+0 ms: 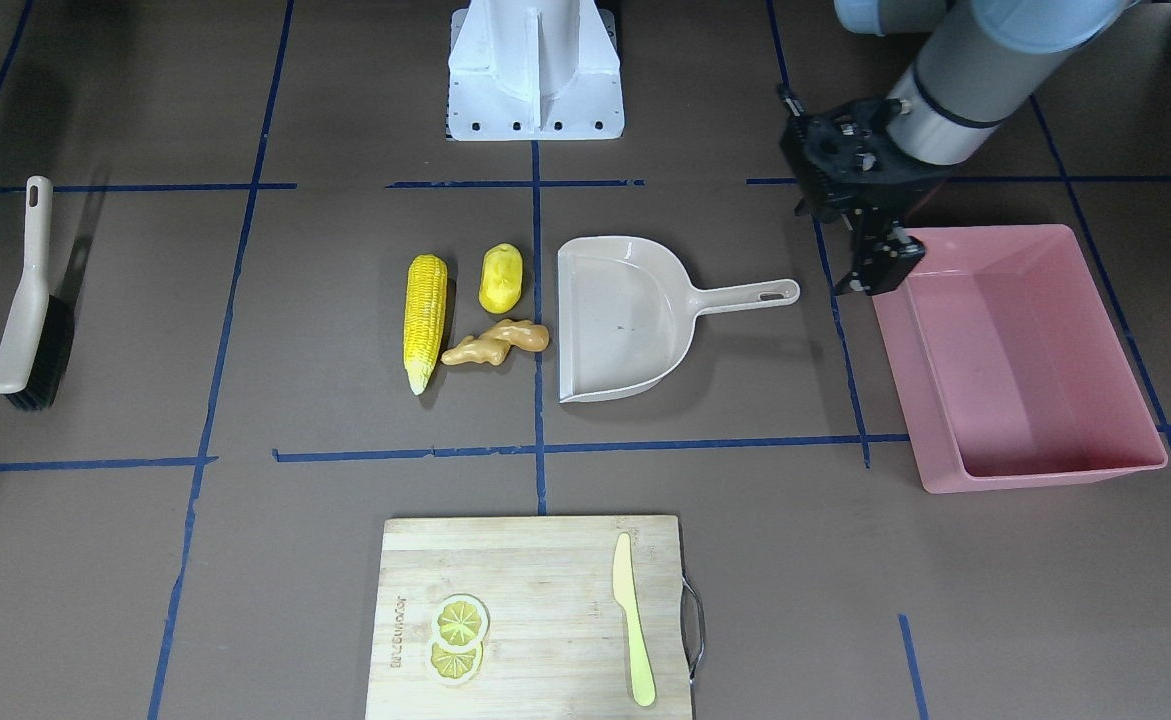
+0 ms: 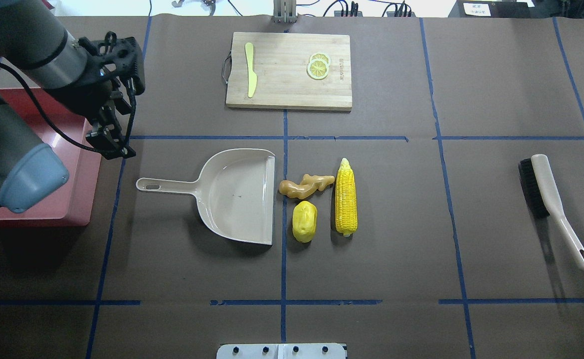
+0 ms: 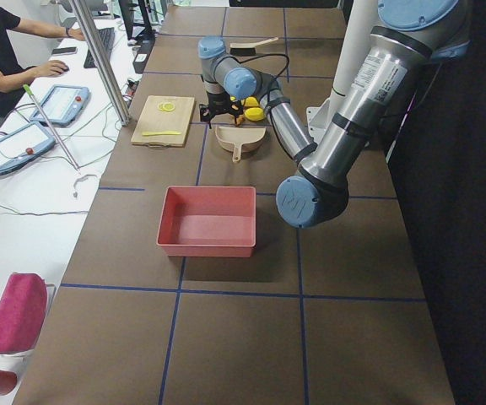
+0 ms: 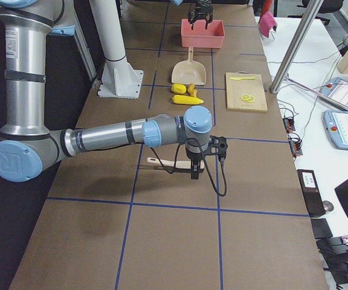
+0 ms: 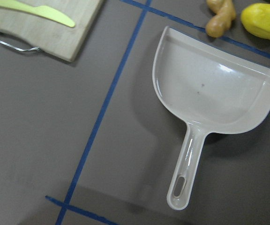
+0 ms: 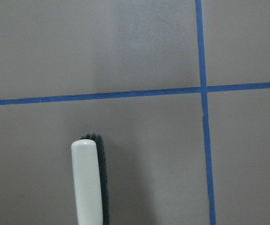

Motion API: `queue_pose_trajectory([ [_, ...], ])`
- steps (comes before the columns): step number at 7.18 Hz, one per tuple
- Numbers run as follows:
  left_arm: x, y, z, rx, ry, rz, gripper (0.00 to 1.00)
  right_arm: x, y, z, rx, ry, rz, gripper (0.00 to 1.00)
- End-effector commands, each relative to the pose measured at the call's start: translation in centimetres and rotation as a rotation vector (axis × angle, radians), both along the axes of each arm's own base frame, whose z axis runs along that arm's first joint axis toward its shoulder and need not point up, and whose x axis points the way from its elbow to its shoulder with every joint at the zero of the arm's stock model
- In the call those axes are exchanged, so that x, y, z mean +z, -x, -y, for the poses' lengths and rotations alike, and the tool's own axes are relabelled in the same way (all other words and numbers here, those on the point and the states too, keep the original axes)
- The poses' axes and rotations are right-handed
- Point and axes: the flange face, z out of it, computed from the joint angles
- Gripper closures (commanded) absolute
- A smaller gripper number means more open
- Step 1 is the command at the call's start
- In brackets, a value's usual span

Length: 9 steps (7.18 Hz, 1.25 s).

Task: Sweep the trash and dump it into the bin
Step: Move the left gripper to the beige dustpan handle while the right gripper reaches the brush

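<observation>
The trash lies mid-table: a corn cob [image 1: 425, 320], a yellow potato-like piece [image 1: 501, 278] and a tan ginger root [image 1: 495, 342], all just off the open lip of the beige dustpan [image 1: 625, 320]. The pink bin [image 1: 1035, 470] stands beyond the dustpan's handle, with nothing in it. My left gripper [image 1: 880, 270] hangs open near the end of the dustpan's handle, above the table and holding nothing. The brush [image 1: 30, 300] lies at the opposite end. My right gripper [image 4: 195, 172] hovers over the brush [image 4: 168, 163]; it is open.
A wooden cutting board [image 1: 535, 580] with a pale yellow knife [image 1: 633, 620] and lemon slices [image 1: 458, 638] sits at the operators' edge. The robot's white base [image 1: 535, 70] stands behind the trash. A person sits at a side desk [image 3: 7, 59].
</observation>
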Motion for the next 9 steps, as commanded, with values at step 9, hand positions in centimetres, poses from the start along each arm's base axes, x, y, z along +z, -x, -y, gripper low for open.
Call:
queue_pose_trajectory([
  [9,0.1,-7.2,-4.3,0.079,-0.104,0.077,0.0,4.4,17.9,-10.6,0.04,0.093,-0.02,0.0],
])
